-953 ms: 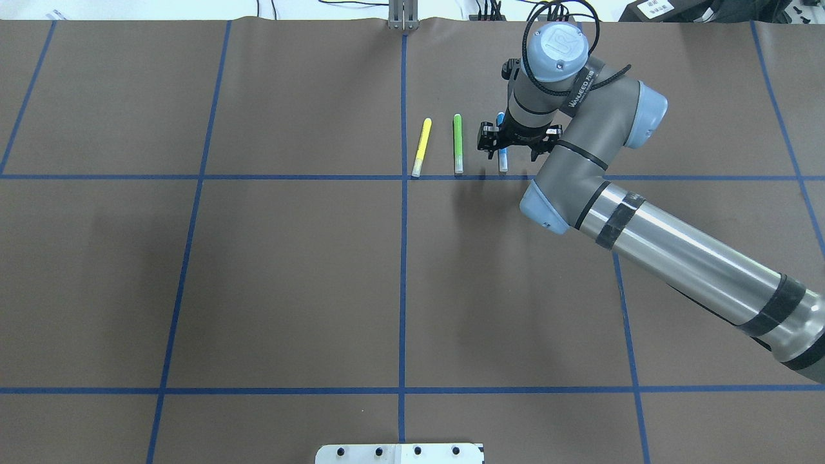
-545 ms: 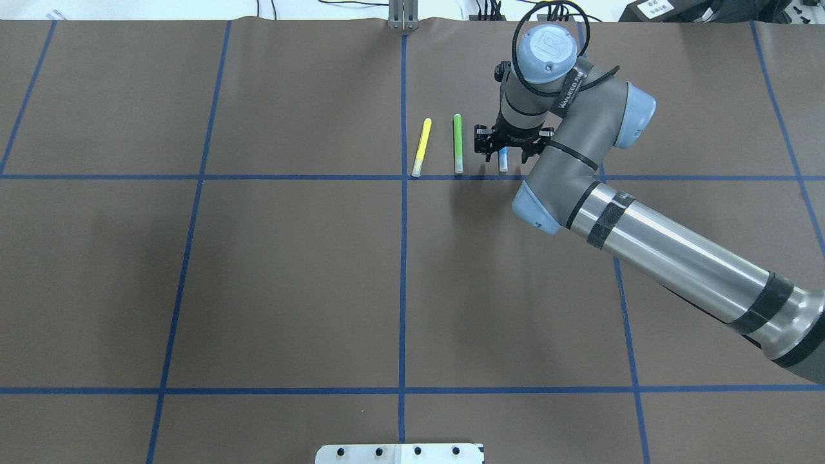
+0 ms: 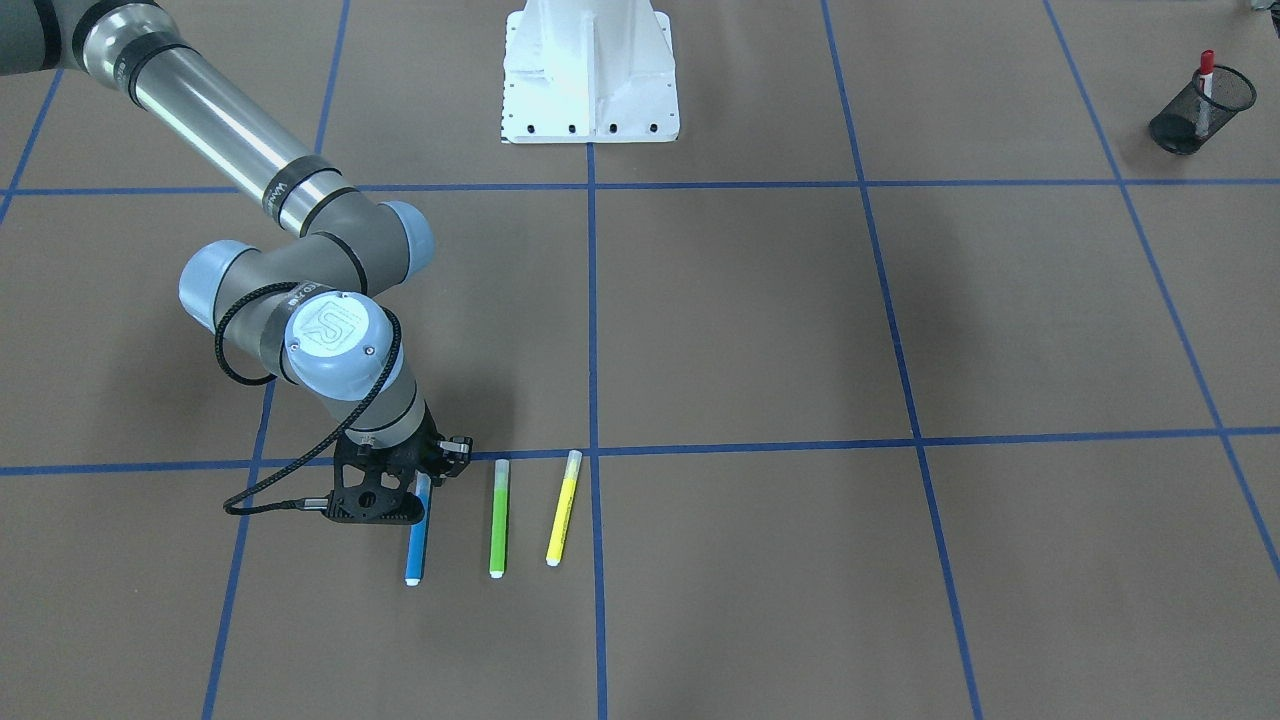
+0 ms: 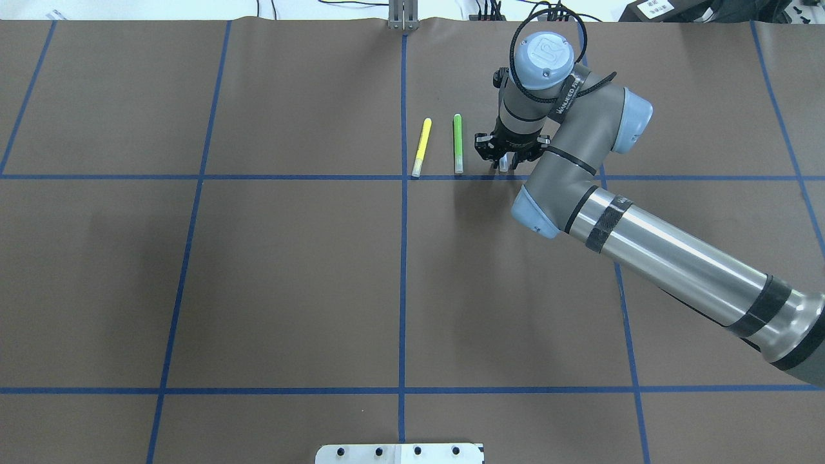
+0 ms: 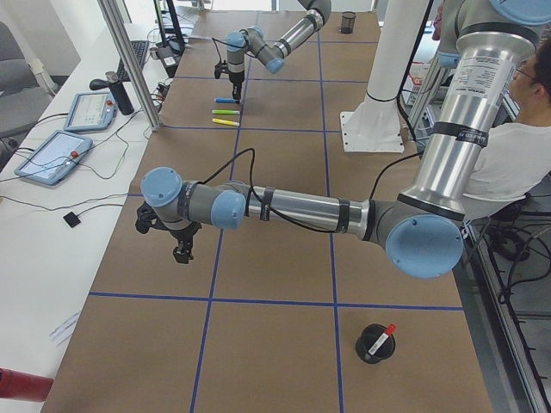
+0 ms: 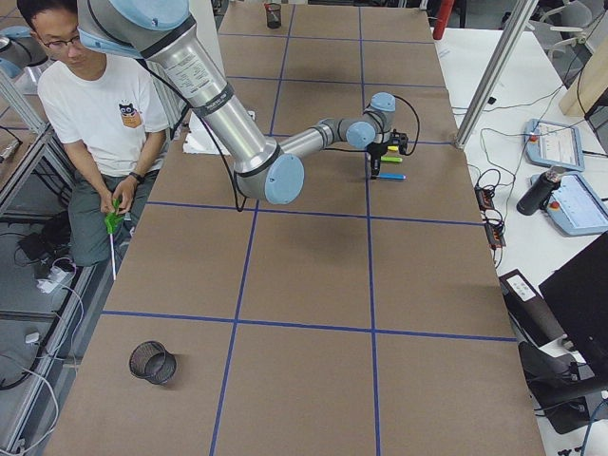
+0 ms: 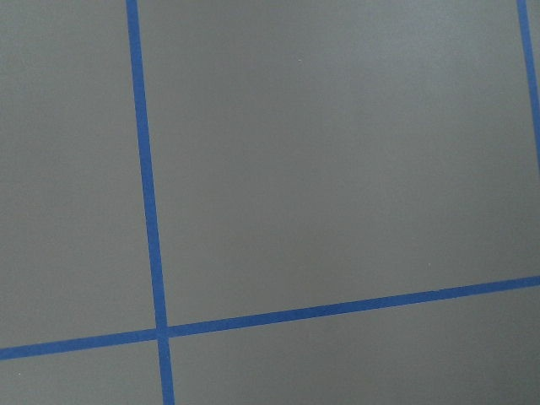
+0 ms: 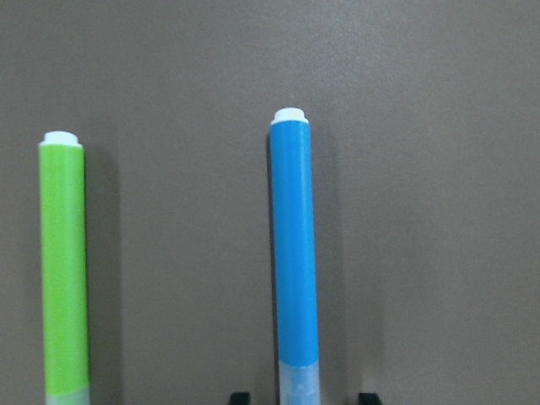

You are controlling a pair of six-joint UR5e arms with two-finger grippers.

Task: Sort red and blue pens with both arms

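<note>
The blue pen (image 3: 418,540) lies on the brown mat, its barrel in the middle of the right wrist view (image 8: 294,253). My right gripper (image 3: 425,482) is low over the pen's translucent cap end. It is closing, with one fingertip on each side of the pen and apart from it (image 8: 304,396). From overhead only the cap end (image 4: 503,166) shows under the wrist. The red pen (image 3: 1206,70) stands in a black mesh cup (image 3: 1190,112). My left gripper (image 5: 182,252) hovers over bare mat far from the pens; I cannot tell whether it is open or shut.
A green highlighter (image 3: 497,520) and a yellow highlighter (image 3: 563,507) lie parallel beside the blue pen. The white robot base (image 3: 590,70) is at mid-table. A person (image 6: 95,114) sits at the table's side. A second mesh cup (image 6: 152,362) stands near the right end.
My right arm has shifted slightly left and come down over the blue pen, so less of the pen shows from overhead. The pens have not moved.
</note>
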